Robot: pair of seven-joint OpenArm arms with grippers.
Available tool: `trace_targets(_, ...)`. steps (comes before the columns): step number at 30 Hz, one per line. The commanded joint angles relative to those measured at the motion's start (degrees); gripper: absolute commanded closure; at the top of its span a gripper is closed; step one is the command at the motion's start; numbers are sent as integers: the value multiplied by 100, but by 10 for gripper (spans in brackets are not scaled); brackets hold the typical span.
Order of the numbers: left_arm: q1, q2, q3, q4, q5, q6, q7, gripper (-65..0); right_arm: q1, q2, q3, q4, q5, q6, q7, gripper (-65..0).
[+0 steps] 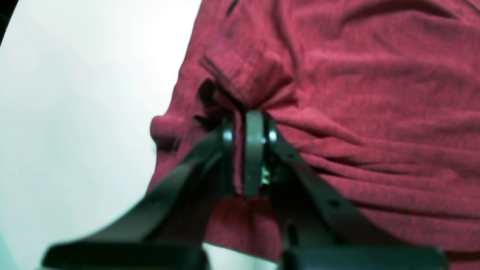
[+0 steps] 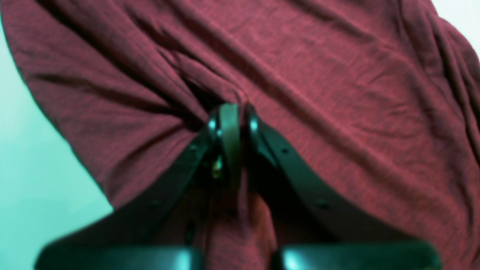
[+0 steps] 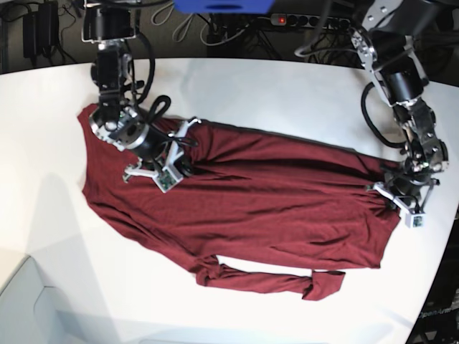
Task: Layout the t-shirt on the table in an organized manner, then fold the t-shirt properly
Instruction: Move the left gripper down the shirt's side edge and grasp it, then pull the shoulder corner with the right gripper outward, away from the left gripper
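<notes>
The dark maroon t-shirt (image 3: 258, 204) lies spread across the white table (image 3: 287, 93), its body stretched from left to right. One long sleeve (image 3: 272, 279) trails along the near side with its cuff folded over. My left gripper (image 3: 391, 192) is at the shirt's right end, shut on a bunched fold of the t-shirt (image 1: 337, 93); in its wrist view the left gripper (image 1: 247, 116) pinches cloth between its jaws. My right gripper (image 3: 188, 166) is on the upper left part of the shirt. Up close, the right gripper (image 2: 234, 108) is shut on a gathered ridge of the t-shirt (image 2: 318, 82).
Cables and dark items lie past the table's right edge. The table's curved edge (image 3: 441, 258) runs close to the shirt's right end. Bare white table shows in the left wrist view (image 1: 75, 112) and the right wrist view (image 2: 22, 168).
</notes>
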Motion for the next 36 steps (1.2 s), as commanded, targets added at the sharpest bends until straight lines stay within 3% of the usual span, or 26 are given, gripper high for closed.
trace_targets(1,-189,-89,-9,105,-49,8,-120,-5,120,17,-7,91,79,-21,145,-59)
trace_targets(9,-321,-274,-9,-237,-49,8,-120,-8,-73,123,292,645,70,-21,145,-335)
trace_targets(13,-312,-291,-9,-220,-58,8,-120,-98,-487,131,828,1225,70,-21,145,-406)
trace_targets(17,-286,-274,-9,-211,-67,8,-120,-223,-1093,140,1232,1612,79,-21,189,-411)
trace_targets(21,-277,-265,-9,-237,-67,8,-120,-288,-1656,193,1276,1683,79,-21,197,-411)
trace_targets(31,-277,-265,-9,-237,-58,8,-120,-289,-1911,105,1259,1656,97,-21,197,-408)
trace_targets(34,-268,-274,-9,-237,-58,8,-120,-289,-1902,105,1259,1621,97,-21,197,-366)
trace_targets(36,-268,-274,-9,-246,-58,8,-120,-289,-1867,96,1259,1498,97,-21,197,-305)
